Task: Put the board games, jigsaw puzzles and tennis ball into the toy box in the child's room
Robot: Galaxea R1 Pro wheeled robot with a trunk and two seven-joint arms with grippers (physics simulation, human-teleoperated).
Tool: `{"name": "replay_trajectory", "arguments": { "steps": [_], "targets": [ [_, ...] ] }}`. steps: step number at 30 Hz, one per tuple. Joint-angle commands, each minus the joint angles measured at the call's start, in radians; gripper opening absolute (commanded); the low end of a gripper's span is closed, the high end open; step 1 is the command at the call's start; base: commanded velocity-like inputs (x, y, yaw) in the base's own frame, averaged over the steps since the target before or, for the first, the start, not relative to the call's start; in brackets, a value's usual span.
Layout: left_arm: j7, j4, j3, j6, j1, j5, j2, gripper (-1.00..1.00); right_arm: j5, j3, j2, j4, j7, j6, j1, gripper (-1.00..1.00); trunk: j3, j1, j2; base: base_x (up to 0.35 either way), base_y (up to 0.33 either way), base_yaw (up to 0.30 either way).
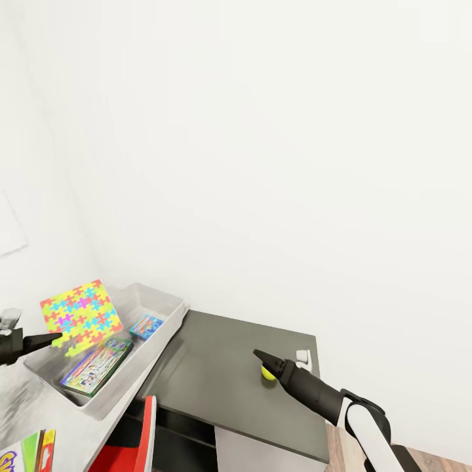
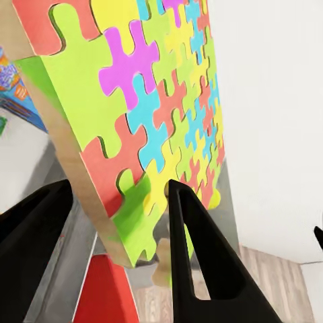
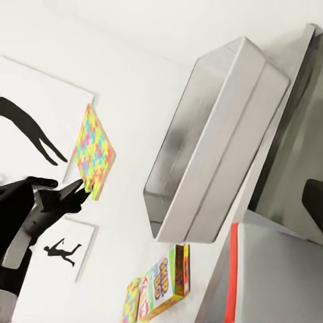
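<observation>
A multicolour jigsaw puzzle (image 1: 82, 314) hangs tilted over the near end of the light grey toy box (image 1: 167, 308), with my left gripper (image 1: 56, 339) shut on its lower edge. The left wrist view has the puzzle (image 2: 148, 114) pinched between both fingers of that gripper (image 2: 118, 185). Inside the box lie a flat colourful board game (image 1: 98, 367) and a small blue box (image 1: 145, 326). The tennis ball (image 1: 267, 372) rests on the table's lower dark grey section (image 1: 210, 373), directly beside the fingers of my right gripper (image 1: 259, 356). Whether those fingers are parted is unclear.
Another game box (image 1: 26, 452) lies on the white table top at the near left, also seen as a game box (image 3: 165, 282) in the right wrist view. A small white object (image 1: 302, 357) sits behind the ball. A red object (image 1: 131, 446) stands below the table's edge. White walls close behind.
</observation>
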Motion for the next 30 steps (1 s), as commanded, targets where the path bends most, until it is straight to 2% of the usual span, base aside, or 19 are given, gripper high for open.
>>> {"name": "replay_trajectory", "arguments": {
  "steps": [1, 4, 7, 9, 11, 18, 23, 30],
  "targets": [
    [0.033, 0.007, 0.0, 0.007, -0.016, 0.002, -0.008, -1.0, -0.002, 0.001, -0.001, -0.008, 0.005, 0.003, 0.001, 1.0, -0.002, 0.001, -0.002, 0.0, 0.0, 0.0],
    [0.105, 0.027, 0.0, 0.007, -0.051, 0.002, -0.03, -1.0, -0.002, 0.0, -0.001, -0.031, 0.01, 0.003, 0.002, 1.0, -0.002, 0.001, -0.002, 0.0, 0.0, 0.0],
    [0.215, 0.061, -0.001, 0.007, -0.109, 0.002, -0.082, -1.0, -0.002, -0.001, -0.001, -0.056, 0.011, 0.003, 0.002, 1.0, -0.003, 0.001, -0.002, 0.0, 0.0, 0.0],
    [0.251, 0.07, -0.001, 0.007, -0.123, 0.002, -0.1, -1.0, -0.002, -0.002, -0.001, -0.059, 0.011, 0.003, 0.001, 1.0, -0.003, 0.001, -0.002, 0.0, 0.0, 0.0],
    [0.323, 0.082, -0.001, 0.007, -0.144, 0.002, -0.134, -1.0, -0.003, -0.013, -0.001, -0.062, 0.012, 0.004, 0.001, 1.0, -0.005, 0.001, -0.002, 0.0, 0.0, 0.0],
    [0.468, 0.09, -0.001, 0.006, -0.161, 0.002, -0.193, -1.0, -0.005, -0.054, -0.002, -0.065, 0.027, 0.011, 0.002, 1.0, -0.016, 0.001, -0.002, 0.0, 0.0, 0.0],
    [0.543, 0.092, -0.001, 0.006, -0.164, 0.003, -0.212, -1.0, -0.005, -0.066, -0.002, -0.066, 0.052, 0.014, 0.002, 1.0, -0.024, 0.001, -0.002, 0.0, 0.0, 0.0],
    [0.599, 0.093, -0.001, 0.003, -0.165, 0.003, -0.217, -1.0, -0.004, -0.069, -0.003, -0.066, 0.075, 0.014, 0.001, 1.0, -0.035, 0.001, -0.002, 0.0, 0.0, 0.0]
  ]
}}
